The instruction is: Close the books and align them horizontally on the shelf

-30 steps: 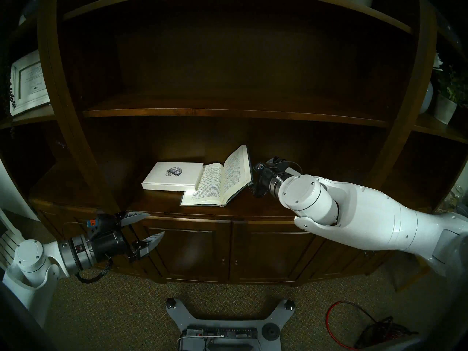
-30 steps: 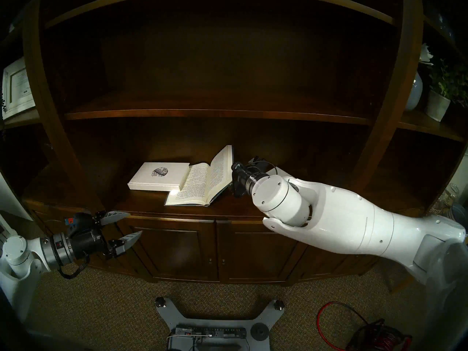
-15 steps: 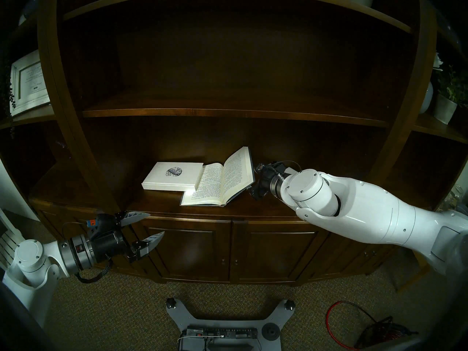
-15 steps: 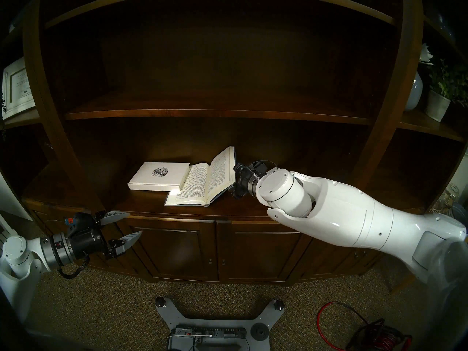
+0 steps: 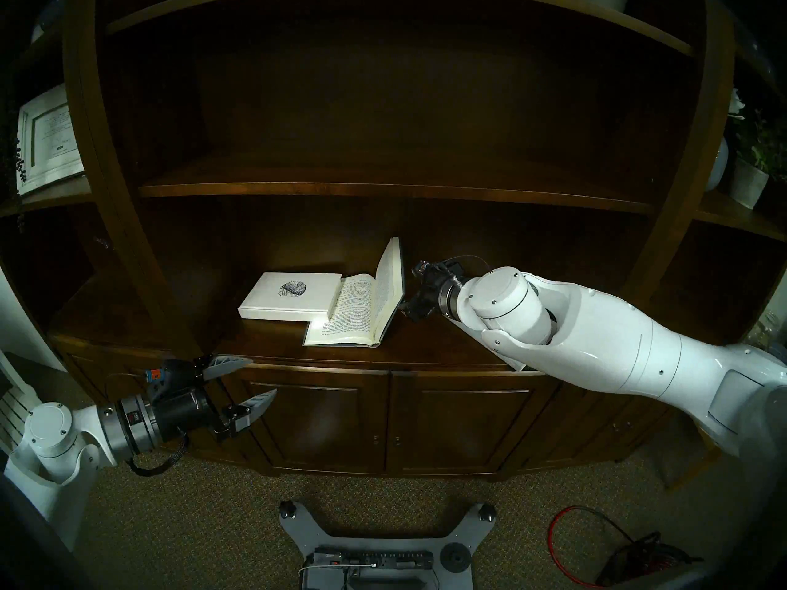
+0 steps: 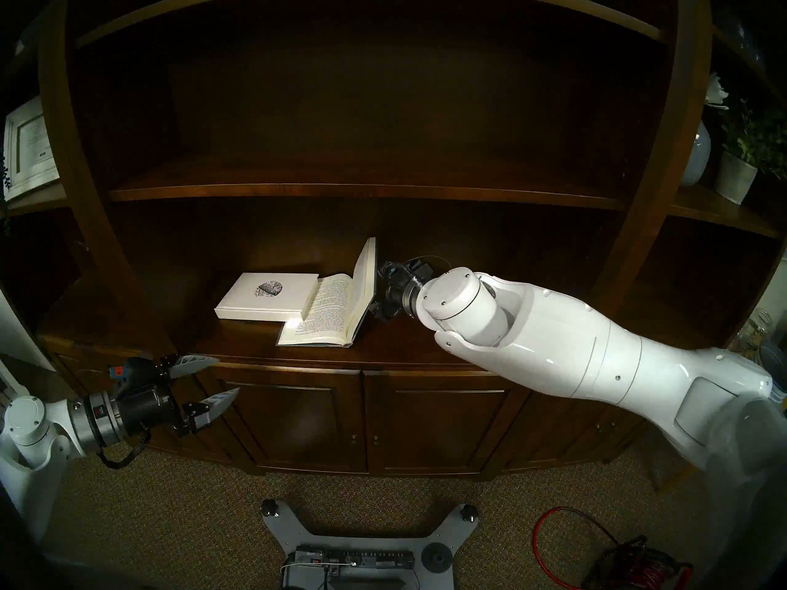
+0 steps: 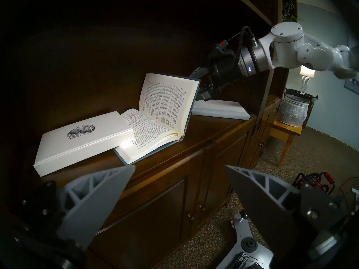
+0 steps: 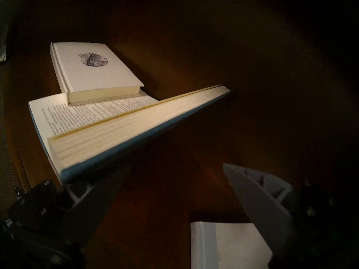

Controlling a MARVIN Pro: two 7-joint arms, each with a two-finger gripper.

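Observation:
The blue book (image 5: 353, 314) lies open on the dark wooden shelf (image 5: 426, 350). Its right half (image 7: 167, 101) stands nearly upright. My right gripper (image 5: 409, 306) is open behind that half, with one finger against the blue cover (image 8: 124, 146) and the other finger (image 8: 260, 202) free. The white speckled book (image 5: 289, 297) is closed, and its right edge rests on the blue book's left page. The plain white book (image 7: 219, 109) lies flat to the right, below my right wrist (image 8: 231, 245). My left gripper (image 5: 264, 375) is open and empty in front of the cabinet doors.
A thinner shelf board (image 5: 383, 191) runs above the books. A white-framed picture (image 5: 47, 142) stands at far left and plant pots (image 5: 749, 180) at far right. A side table with a metal bucket (image 7: 293, 111) stands right of the bookcase. My base (image 5: 383, 546) and a red cable (image 5: 596, 551) are on the carpet.
My right gripper has moved left, tipping the blue book's right half from a slant to nearly upright. The left arm has not moved.

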